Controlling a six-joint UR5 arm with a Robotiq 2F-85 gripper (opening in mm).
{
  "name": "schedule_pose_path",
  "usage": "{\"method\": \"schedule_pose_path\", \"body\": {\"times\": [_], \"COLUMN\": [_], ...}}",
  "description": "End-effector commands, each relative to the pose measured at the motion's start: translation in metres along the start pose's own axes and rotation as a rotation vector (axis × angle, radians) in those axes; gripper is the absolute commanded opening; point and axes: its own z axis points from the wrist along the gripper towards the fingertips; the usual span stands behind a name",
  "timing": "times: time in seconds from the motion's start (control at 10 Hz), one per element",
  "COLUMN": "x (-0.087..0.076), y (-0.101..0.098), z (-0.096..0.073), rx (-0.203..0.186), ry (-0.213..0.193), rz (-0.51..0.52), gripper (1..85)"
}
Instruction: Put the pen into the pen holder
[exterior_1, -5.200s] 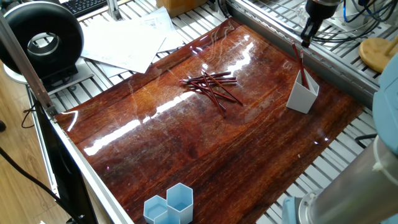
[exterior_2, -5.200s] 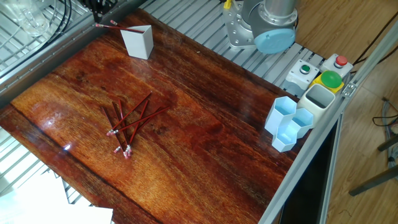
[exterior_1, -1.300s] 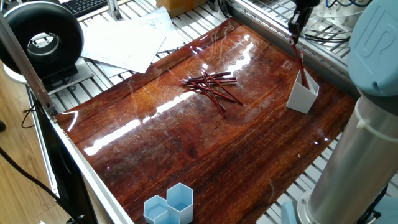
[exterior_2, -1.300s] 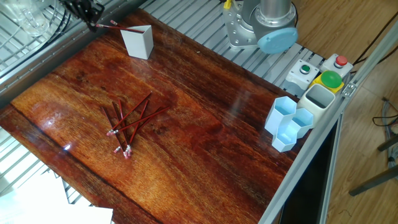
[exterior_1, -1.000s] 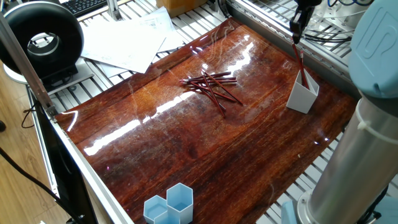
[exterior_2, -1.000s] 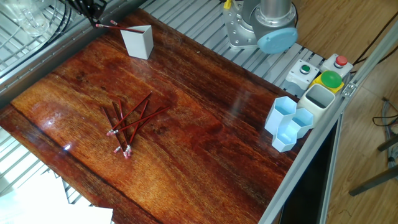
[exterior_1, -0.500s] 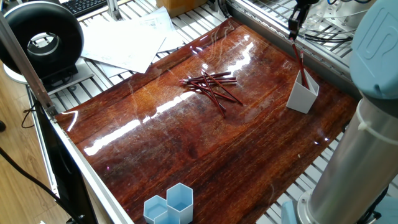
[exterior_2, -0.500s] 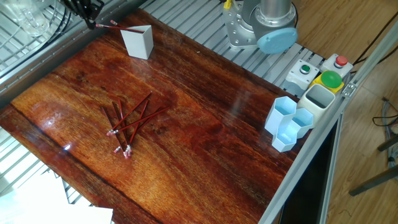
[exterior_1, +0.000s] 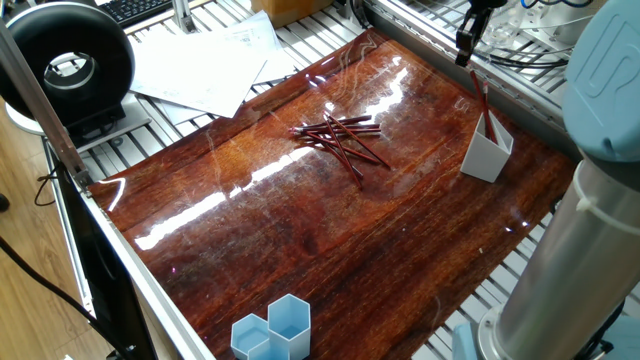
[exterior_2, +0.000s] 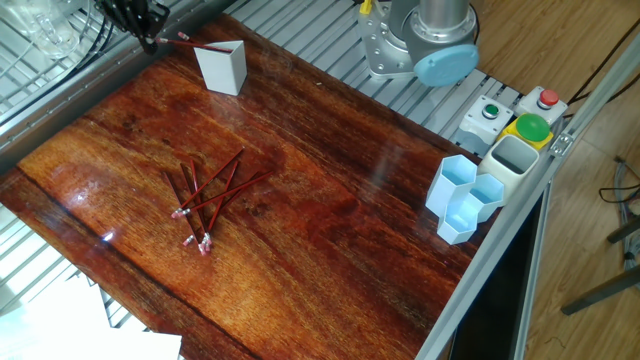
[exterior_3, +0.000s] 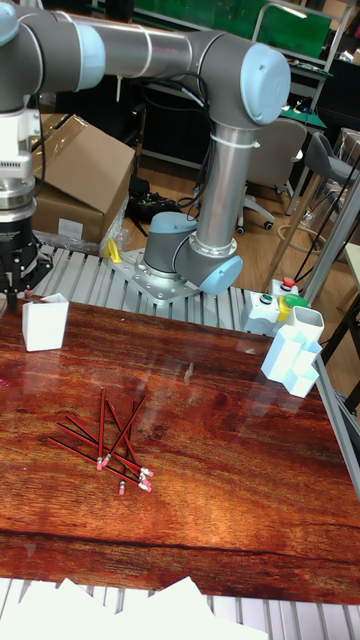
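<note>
Glossy wooden tabletop (exterior_1: 300, 230). Two pens leaning in white pen holder (exterior_1: 487, 150), tops sticking out. Gripper (exterior_1: 465, 47) hovering just above pens' ends; grip width unclear. Remaining pens (exterior_1: 340, 135) lying mid-table, waiting.

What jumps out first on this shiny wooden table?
A loose pile of red pens lies crossed mid-table. At the far edge a white pen holder has two pens leaning out, with the pincer just above their top ends. Light blue hexagonal cups cluster at the opposite edge.
</note>
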Motion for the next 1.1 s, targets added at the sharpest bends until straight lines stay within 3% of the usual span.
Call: {"method": "schedule_pose_path", "body": {"times": [0.0,0.6,0.9,1.0], "x": [0.013,0.032,0.033,0.030], "y": [0.010,0.021,0.022,0.016], "z": [-0.006,-0.022,-0.021,-0.016], "rx": [-0.023,-0.005,0.003,0.023], "ry": [0.034,0.084,0.083,0.063], "rz": [0.019,0.073,0.075,0.063], "gripper": [1.0,1.0,1.0,1.0]}}
